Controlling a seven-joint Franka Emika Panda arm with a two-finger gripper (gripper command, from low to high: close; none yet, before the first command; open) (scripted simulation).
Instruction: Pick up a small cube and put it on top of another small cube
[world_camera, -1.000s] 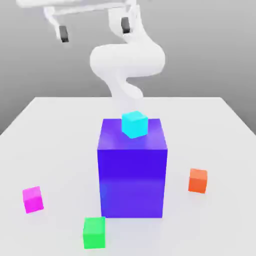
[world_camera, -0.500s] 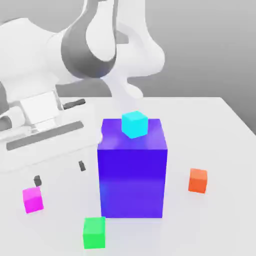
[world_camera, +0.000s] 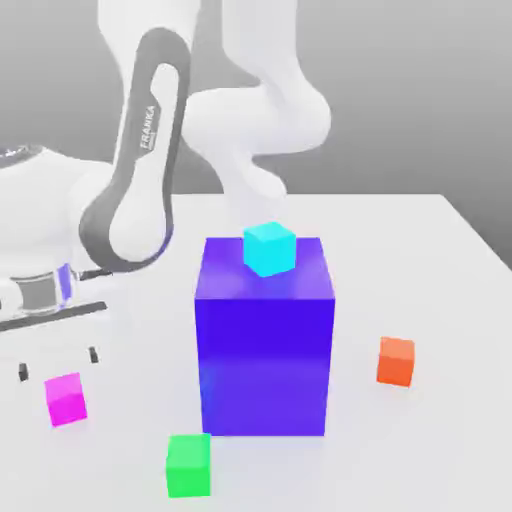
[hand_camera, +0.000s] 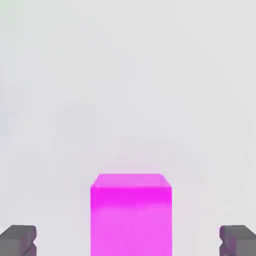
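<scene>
Arm bent low at the exterior view's left, gripper (world_camera: 57, 364) spread wide, holding nothing, hanging just above the small cube (world_camera: 66, 398) at lower left of the table (world_camera: 440, 300). Hand view adds the cube (hand_camera: 131, 212) centred between both fingertips (hand_camera: 18, 239), untouched

Arm (world_camera: 262, 95) showing glossy white shell, rounded tube-like links, smooth swollen elbow curves. Forearm link (world_camera: 140, 165) wearing dark grey side panel with white inlay, "FRANKA" lettering running along it in grey. Wrist section showing thin blue-violet ring (world_camera: 66, 283) beside grey band. Hand body white, dark grey strip running along lower edge. Gripper (world_camera: 58, 363) carrying two small dark grey fingertips (hand_camera: 18, 240), blocky, matte, square-edged.
</scene>
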